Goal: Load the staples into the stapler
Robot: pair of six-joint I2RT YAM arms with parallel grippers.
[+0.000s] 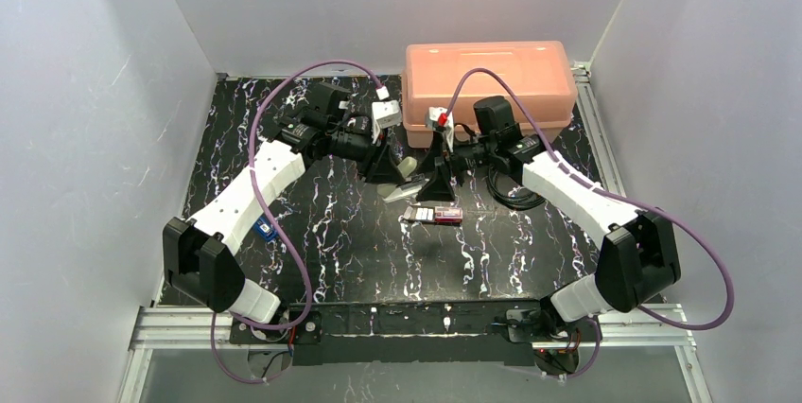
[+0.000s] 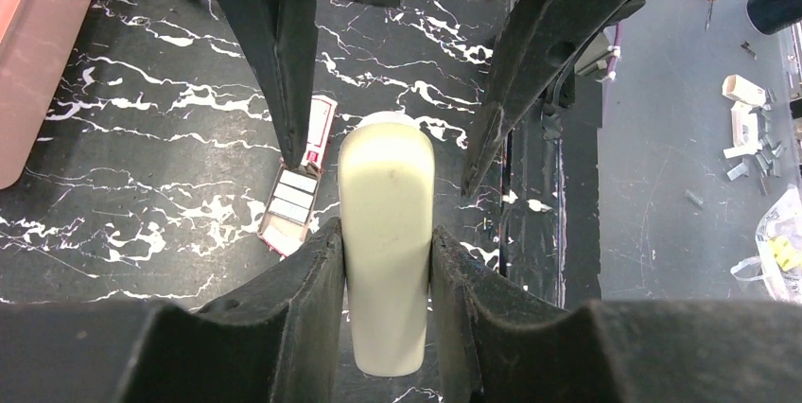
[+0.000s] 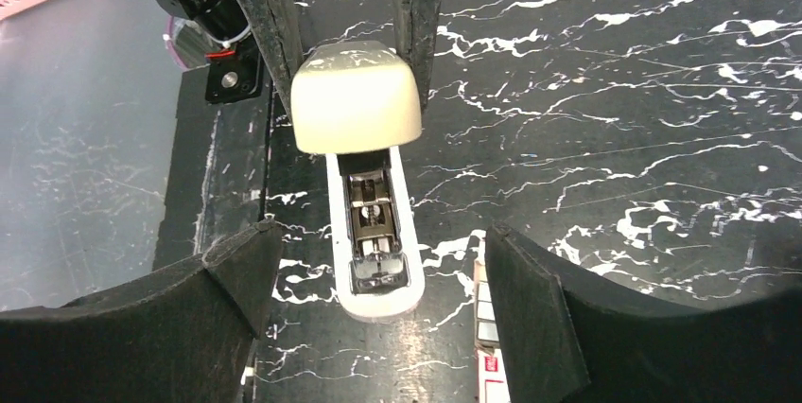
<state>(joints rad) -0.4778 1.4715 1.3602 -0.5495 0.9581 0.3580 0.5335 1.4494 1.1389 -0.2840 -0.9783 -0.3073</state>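
Observation:
A cream stapler (image 1: 402, 181) is held up above mid-table with its lid swung open. My left gripper (image 2: 386, 231) is shut on the cream lid (image 2: 386, 233); in the top view it (image 1: 386, 168) sits just left of the stapler. In the right wrist view the lid (image 3: 355, 100) stands raised and the metal magazine (image 3: 374, 228) lies bare in the white base. My right gripper (image 3: 378, 233) is open and empty, its fingers on either side of the base front. The staples (image 2: 295, 197) lie as silvery strips in the pale tray of the red box (image 1: 433, 216), which lies beside the right finger (image 3: 530, 308).
A salmon plastic case (image 1: 487, 81) stands at the back, behind both grippers. A coiled black cable (image 1: 515, 197) lies under the right arm. A small blue item (image 1: 267, 228) lies by the left arm. The black marbled mat (image 1: 378, 261) ends at the metal rail in front.

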